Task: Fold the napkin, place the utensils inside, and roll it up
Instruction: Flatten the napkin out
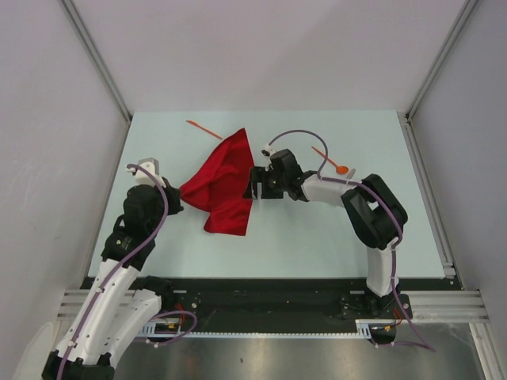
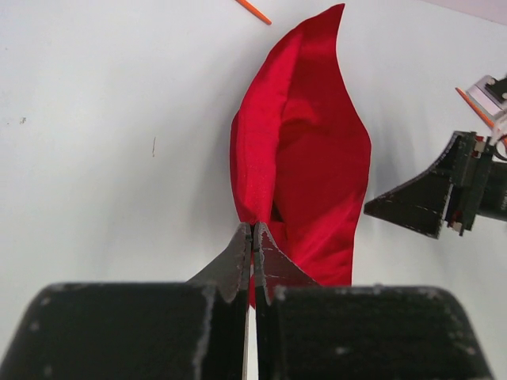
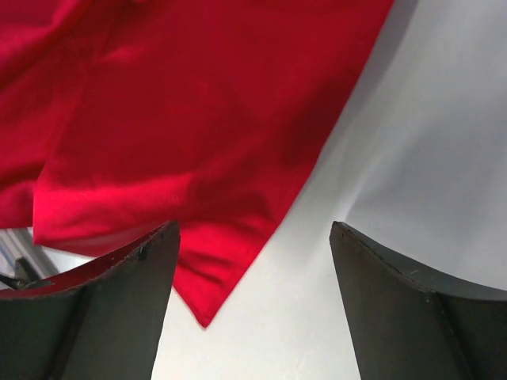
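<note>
Left wrist view: the left gripper (image 2: 252, 229) has its fingers pressed together on the near edge of the napkin (image 2: 309, 158). The cloth runs away from the pinch in a bunched, doubled fold and does not lie flat. In the right wrist view, the right gripper (image 3: 253, 228) has its fingers wide apart and holds nothing. A pointed corner of the cloth lies between them over the table (image 3: 428, 158).

Risks, as judged:
- The left pinch may hold more than one layer, which would give a crooked fold.
- The right fingers may close short of the corner, or on a single thin layer, and slip off.
- A pull against the left hold could drag the whole cloth instead of spreading it.
- The far tip of the napkin lies near the orange knife (image 1: 204, 130), so a sweep of the cloth could push it away.
- The orange spoon (image 1: 333, 161) lies just beside the right arm, and the arm or its cable could knock it.
- The fork cannot be identified with certainty.

Containers: none is in view. The utensils lie loose on the table, and none is inside the napkin
</note>
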`<state>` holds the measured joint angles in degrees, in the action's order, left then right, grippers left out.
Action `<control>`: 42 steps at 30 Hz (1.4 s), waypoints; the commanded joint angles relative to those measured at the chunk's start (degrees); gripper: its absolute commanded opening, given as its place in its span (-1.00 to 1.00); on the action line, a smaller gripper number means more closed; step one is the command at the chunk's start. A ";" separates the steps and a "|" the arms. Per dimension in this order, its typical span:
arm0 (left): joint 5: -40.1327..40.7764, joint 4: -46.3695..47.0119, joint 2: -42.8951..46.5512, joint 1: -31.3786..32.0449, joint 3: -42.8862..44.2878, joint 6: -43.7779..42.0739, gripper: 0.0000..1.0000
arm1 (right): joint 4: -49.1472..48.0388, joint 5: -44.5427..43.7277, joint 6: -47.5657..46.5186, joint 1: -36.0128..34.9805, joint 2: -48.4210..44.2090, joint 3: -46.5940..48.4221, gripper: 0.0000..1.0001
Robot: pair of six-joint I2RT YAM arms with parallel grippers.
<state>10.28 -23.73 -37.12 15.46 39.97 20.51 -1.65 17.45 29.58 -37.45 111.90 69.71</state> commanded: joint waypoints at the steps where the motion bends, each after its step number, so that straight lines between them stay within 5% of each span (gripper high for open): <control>1: -0.70 0.43 0.12 -0.43 1.34 -1.00 -1.00 | -2.13 0.47 -2.51 -0.25 4.19 5.87 0.56; 9: -1.23 0.44 1.35 -0.52 1.61 -2.23 -1.00 | -1.42 1.88 -4.18 0.45 8.25 10.18 0.00; 14: -0.80 -0.97 2.05 -0.52 3.01 -3.81 -1.00 | -0.38 4.17 -4.88 1.33 7.21 10.80 -0.70; 19: 4.74 -3.08 3.98 -0.61 4.77 -5.39 -1.00 | 9.54 -4.34 -10.40 2.20 -1.05 9.57 -0.91; 26: 12.56 -2.90 8.64 -0.70 4.42 -6.45 -1.00 | 23.43 -14.20 -18.93 8.79 -9.50 15.71 -0.90; 31: 14.68 -3.17 9.70 -0.96 3.02 -6.27 -1.00 | 26.25 -13.15 -20.00 17.66 -4.61 25.61 -0.86; 38: 13.45 -2.56 8.82 -1.05 2.22 -6.45 -1.00 | 37.60 -20.44 -24.48 19.26 7.54 42.96 -0.80; 41: 9.85 -1.85 7.60 -1.05 1.52 -6.28 -1.00 | 36.11 -21.14 -24.22 18.73 6.41 40.61 -0.43; 42: 8.36 -1.68 7.07 -1.14 1.43 -6.27 -0.99 | 35.76 -21.84 -24.05 18.12 5.88 39.72 -0.04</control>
<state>21.80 -27.55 -28.56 14.96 41.93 15.40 31.24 -0.75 7.35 -17.12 119.33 109.69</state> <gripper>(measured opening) 0.005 0.249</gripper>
